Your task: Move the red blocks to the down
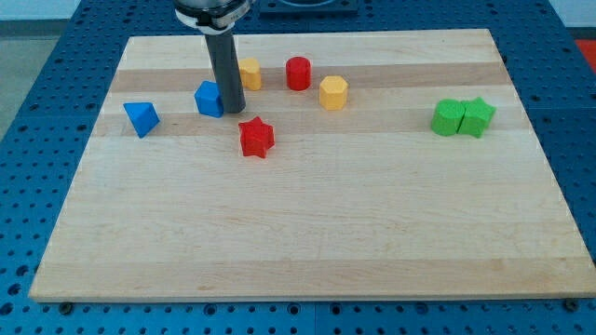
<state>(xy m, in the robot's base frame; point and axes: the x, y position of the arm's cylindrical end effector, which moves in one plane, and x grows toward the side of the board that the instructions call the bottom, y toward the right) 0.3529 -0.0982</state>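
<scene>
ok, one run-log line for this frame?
tip beside blue block, above red star | red cylinder near view's top | both red blocks not yet moved down

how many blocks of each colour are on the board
red blocks: 2, a star and a cylinder
blue blocks: 2
yellow blocks: 2
green blocks: 2
total: 8
my tip sits beside a blue block.

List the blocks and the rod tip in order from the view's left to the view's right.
Blue triangular block → blue block → my tip, touching that blue block's right side → yellow block → red star block → red cylinder → yellow hexagonal block → two green blocks.
</scene>
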